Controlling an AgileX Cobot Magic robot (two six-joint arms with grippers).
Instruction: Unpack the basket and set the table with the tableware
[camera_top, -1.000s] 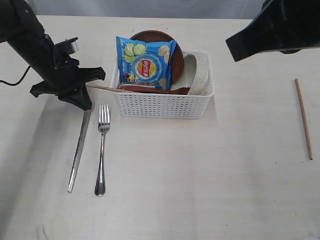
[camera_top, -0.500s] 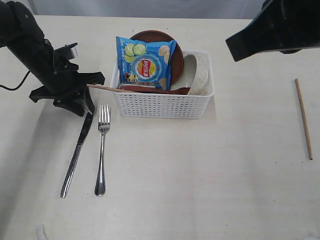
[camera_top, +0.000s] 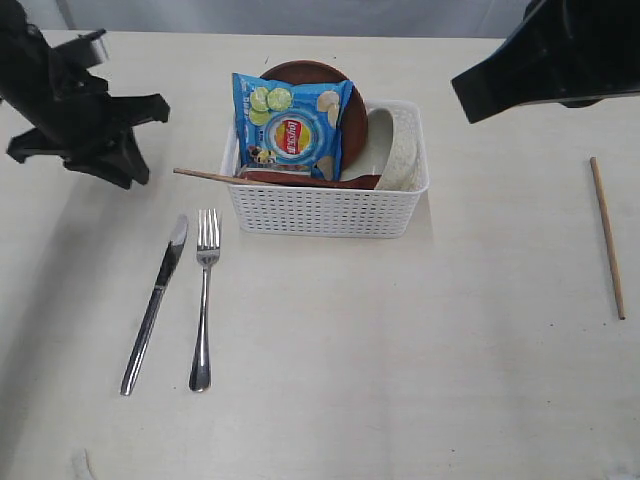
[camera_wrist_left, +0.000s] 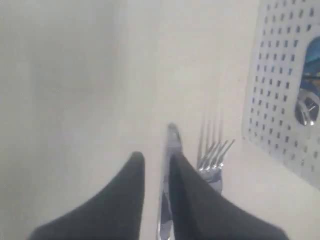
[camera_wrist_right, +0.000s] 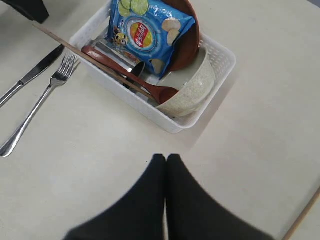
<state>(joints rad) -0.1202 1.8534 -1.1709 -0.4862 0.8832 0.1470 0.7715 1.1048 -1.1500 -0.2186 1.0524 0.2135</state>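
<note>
Comparing the exterior view with the frames of the preceding second, the knife (camera_top: 152, 305) is found released. It lies flat on the table (camera_top: 400, 380), just beside the fork (camera_top: 203, 300) and left of the basket (camera_top: 325, 210), and the left gripper (camera_top: 125, 172) has been lifted clear toward the far-left edge. Two pieces are thus judged set. One chopstick (camera_top: 607, 235) lies far right; the second chopstick (camera_top: 205, 175), bowl (camera_top: 400, 150) and plate (camera_top: 310, 68) remain in the basket with the chip bag (camera_top: 292, 125). In the left wrist view, the jaws are seen a narrow gap apart with nothing held, the knife visible below them. In the right wrist view, the right gripper (camera_wrist_right: 166, 167) is pressed closed and empty above the table, and the spoon (camera_wrist_right: 162, 93) lies in the basket. A red-and-yellow roundel, seemingly Lay's, is noted on the bag; its lettering cannot be read.
</note>
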